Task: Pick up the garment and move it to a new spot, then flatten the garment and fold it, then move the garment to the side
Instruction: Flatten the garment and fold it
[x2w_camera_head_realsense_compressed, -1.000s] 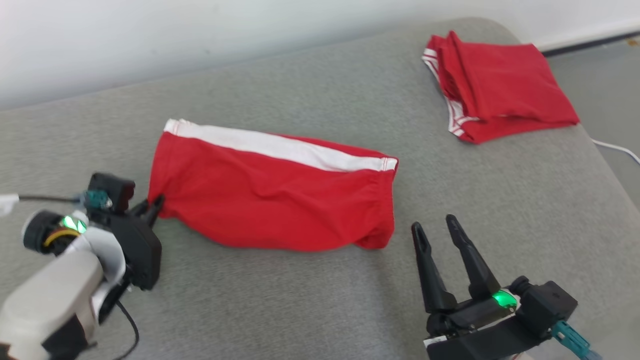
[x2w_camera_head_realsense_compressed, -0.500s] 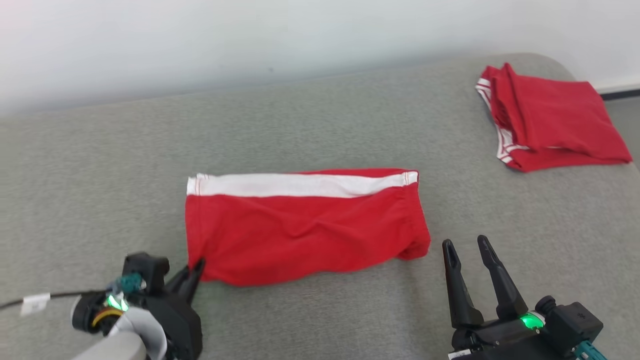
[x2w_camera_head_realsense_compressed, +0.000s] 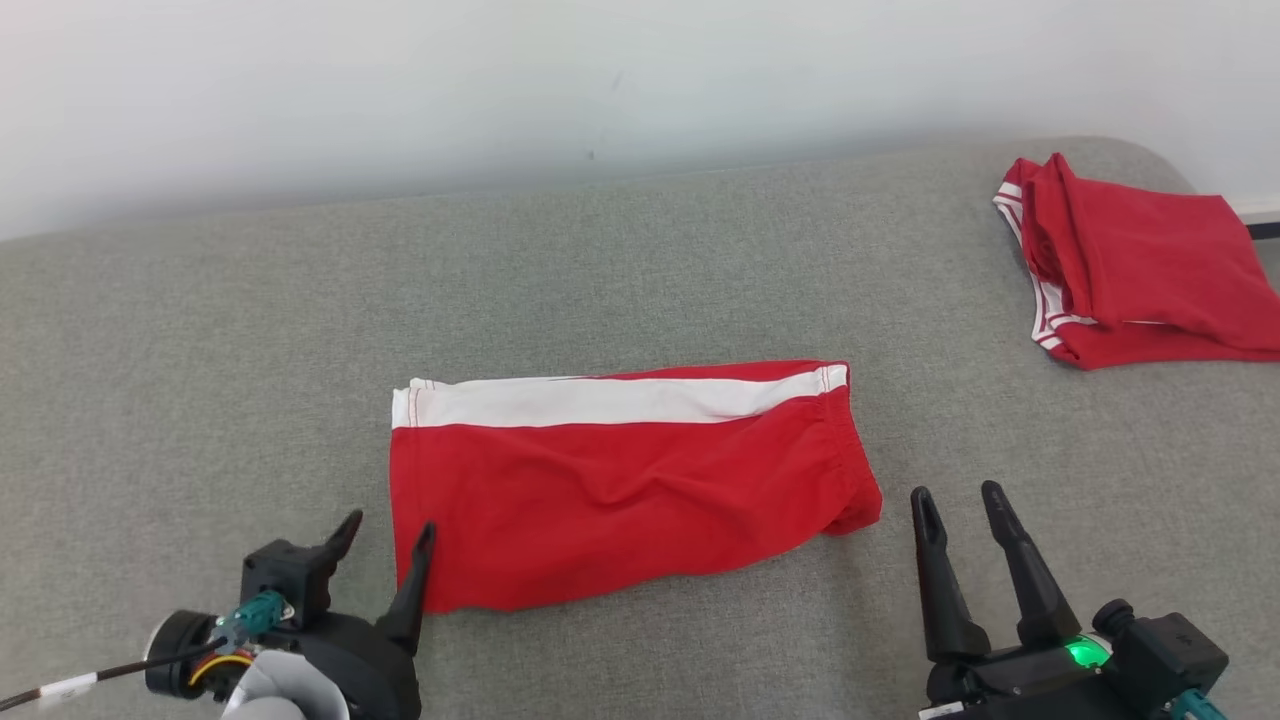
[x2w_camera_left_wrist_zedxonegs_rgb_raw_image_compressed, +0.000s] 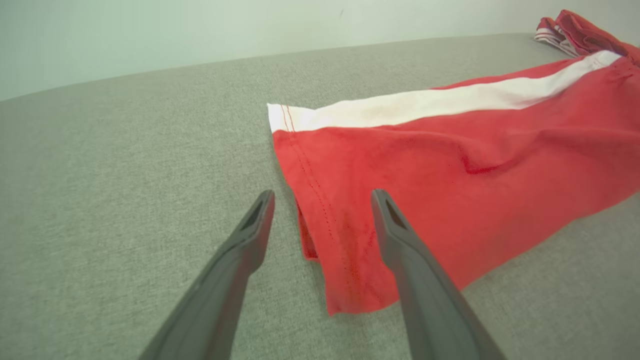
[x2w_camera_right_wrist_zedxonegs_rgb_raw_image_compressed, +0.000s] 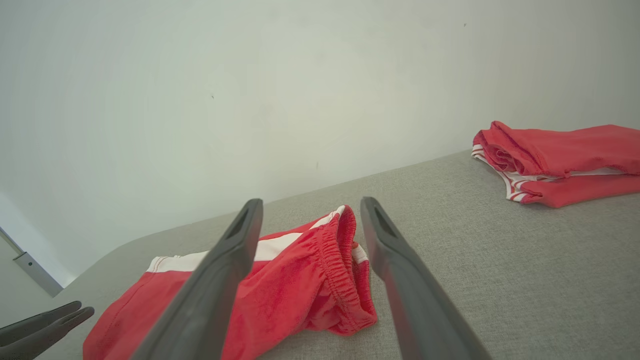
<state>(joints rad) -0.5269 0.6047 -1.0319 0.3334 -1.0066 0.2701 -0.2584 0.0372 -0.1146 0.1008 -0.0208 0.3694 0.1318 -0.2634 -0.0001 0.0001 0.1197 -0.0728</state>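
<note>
Left gripper (x2w_camera_head_realsense_compressed: 390, 523), right gripper (x2w_camera_head_realsense_compressed: 956, 492): black fingers (x2w_camera_head_realsense_compressed: 1030, 580). Green lamp (x2w_camera_head_realsense_compressed: 1078, 653) at right gripper's base, teal plug (x2w_camera_head_realsense_compressed: 258, 612) at left gripper's.
Shorts (x2w_camera_head_realsense_compressed: 620, 490) ahead of fingers: solid red, one broad white band along far edge, red stitching across white hem.
Pile (x2w_camera_head_realsense_compressed: 1140, 270) far beyond right gripper: same red, thin red-and-white striped trim.
Cushion (x2w_camera_head_realsense_compressed: 200, 380) under both: heathered grey.
Wall (x2w_camera_head_realsense_compressed: 400, 80) beyond: plain off-white.

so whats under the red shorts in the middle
The shorts lie on the grey cushion, which shows all round them. A lower red layer peeks out at the left hem. Anything else beneath is covered.
</note>
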